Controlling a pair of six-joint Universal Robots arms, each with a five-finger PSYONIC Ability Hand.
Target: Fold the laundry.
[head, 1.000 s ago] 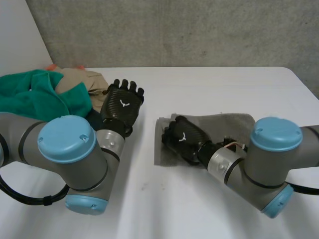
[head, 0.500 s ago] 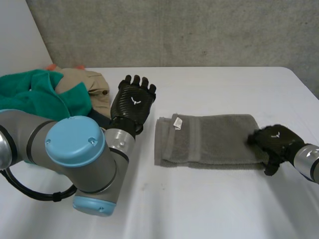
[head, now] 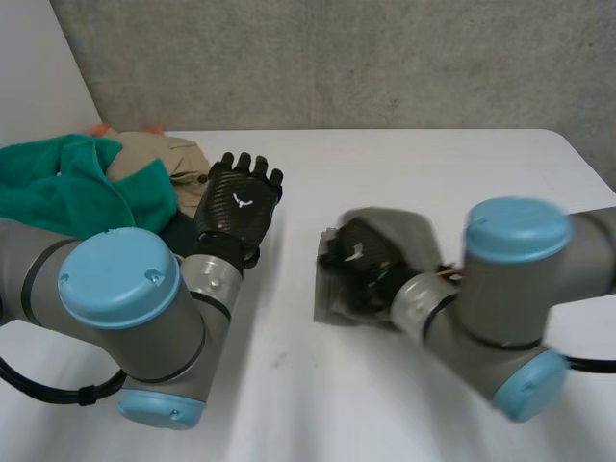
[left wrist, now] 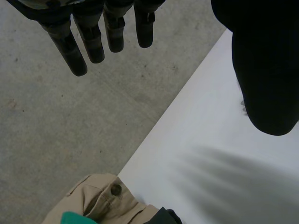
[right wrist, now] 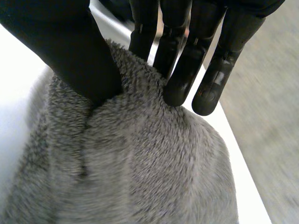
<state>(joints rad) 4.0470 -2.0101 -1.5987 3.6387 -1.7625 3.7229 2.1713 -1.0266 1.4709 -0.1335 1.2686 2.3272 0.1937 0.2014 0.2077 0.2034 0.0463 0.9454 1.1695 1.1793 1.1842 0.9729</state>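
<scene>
A grey towel [head: 409, 231] lies on the white table [head: 414, 154] right of the middle, one end lifted and doubled over towards its other end. My right hand [head: 361, 255] is over the towel's left part, with its arm across the rest. In the right wrist view my right hand [right wrist: 70, 51] pinches a ridge of the grey towel [right wrist: 140, 172] between thumb and fingers. My left hand [head: 239, 202] is raised beside the clothes pile, apart from the towel. In the left wrist view its fingers [left wrist: 84, 37] are straight and hold nothing.
A pile at the table's far left holds a green cloth [head: 67, 183] and tan trousers [head: 164, 154]; the trousers' buttoned waist [left wrist: 105, 198] lies to the left of my left hand. A grey wall [head: 337, 58] stands behind the table.
My right hand went out to the towel's right end, then swung back left with that end pinched, doubling the towel over. My left hand shifted slightly and stayed open.
</scene>
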